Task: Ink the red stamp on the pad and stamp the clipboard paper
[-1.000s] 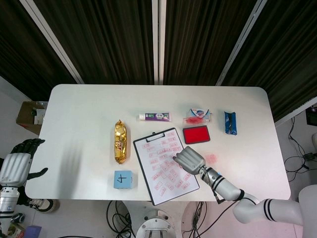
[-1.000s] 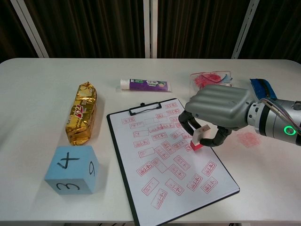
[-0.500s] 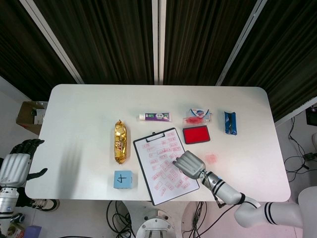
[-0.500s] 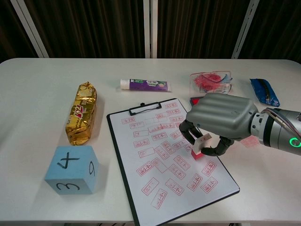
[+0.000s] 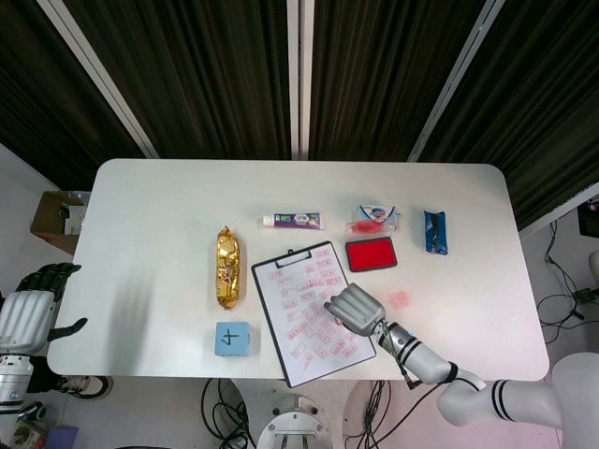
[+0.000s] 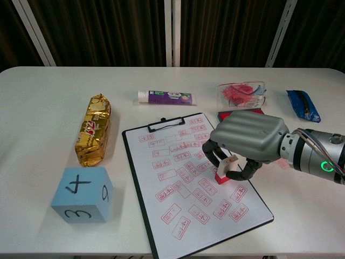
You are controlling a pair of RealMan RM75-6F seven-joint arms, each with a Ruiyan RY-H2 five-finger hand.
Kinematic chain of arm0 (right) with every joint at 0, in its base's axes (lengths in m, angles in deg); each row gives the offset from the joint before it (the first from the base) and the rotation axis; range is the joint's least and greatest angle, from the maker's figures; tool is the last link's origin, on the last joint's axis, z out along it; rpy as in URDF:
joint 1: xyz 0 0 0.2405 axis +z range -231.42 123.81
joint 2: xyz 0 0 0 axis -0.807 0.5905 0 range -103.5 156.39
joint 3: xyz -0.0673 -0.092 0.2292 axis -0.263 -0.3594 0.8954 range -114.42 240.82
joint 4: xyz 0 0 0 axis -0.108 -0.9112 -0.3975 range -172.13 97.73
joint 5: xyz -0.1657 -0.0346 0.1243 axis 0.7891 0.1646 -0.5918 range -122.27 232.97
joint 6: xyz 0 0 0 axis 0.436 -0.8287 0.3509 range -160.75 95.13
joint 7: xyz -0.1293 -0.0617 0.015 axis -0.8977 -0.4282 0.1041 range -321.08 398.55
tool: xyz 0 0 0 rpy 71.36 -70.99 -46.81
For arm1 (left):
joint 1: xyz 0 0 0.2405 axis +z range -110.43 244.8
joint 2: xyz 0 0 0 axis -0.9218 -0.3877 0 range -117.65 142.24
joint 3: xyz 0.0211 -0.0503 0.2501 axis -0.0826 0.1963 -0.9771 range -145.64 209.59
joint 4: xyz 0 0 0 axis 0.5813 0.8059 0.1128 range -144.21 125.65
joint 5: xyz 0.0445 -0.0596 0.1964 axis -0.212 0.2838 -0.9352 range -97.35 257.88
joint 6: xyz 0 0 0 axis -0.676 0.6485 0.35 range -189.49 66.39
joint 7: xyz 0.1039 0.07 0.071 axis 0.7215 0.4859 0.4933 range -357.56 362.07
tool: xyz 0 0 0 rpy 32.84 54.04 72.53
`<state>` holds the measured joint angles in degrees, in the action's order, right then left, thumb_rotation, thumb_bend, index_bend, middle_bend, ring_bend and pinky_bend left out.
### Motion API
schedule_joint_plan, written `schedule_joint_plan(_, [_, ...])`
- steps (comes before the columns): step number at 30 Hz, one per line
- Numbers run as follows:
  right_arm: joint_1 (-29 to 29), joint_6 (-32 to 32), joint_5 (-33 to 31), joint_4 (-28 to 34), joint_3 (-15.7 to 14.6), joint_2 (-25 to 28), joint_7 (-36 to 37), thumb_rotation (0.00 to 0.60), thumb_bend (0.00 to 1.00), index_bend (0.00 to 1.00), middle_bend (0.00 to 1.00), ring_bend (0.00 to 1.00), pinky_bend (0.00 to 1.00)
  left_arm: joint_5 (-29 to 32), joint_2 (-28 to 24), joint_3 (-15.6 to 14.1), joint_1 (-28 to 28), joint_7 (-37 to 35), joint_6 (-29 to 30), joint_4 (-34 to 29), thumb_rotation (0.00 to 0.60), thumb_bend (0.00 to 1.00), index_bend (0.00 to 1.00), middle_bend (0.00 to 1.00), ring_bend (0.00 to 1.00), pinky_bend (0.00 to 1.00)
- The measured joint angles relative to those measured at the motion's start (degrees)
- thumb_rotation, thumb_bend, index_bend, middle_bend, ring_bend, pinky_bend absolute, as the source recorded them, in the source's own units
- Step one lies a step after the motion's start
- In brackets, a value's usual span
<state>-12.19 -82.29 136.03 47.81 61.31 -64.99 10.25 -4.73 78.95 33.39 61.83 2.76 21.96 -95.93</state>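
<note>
My right hand pinches the red stamp, a small block with a red base and pale top. The stamp stands on the clipboard paper, right of its middle, among several red marks. The red ink pad lies open beyond the clipboard's upper right corner; in the chest view only a sliver of the ink pad shows behind the hand. My left hand hangs off the table's left edge with its fingers apart, holding nothing.
A gold snack pack and a blue numbered cube lie left of the clipboard. A toothpaste tube, a clear ink-stained lid and a blue packet sit along the far side. A red smear marks the table.
My right hand has come down and slightly left with the stamp, from just above the paper to resting on it. The left hand has barely moved.
</note>
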Motion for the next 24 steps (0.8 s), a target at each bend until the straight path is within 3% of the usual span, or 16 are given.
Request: schedule_joint_plan(24, [-1.27,-0.76,3.15,-5.67,-1.00,-2.15,4.80,0.600,0.52,1.00,0.93,0.94,0.97,0.13,0.14,0.17,-0.26,0.24,-0.55,-0.04,0.600,0.00,0.20,0.19,0.16,0.25])
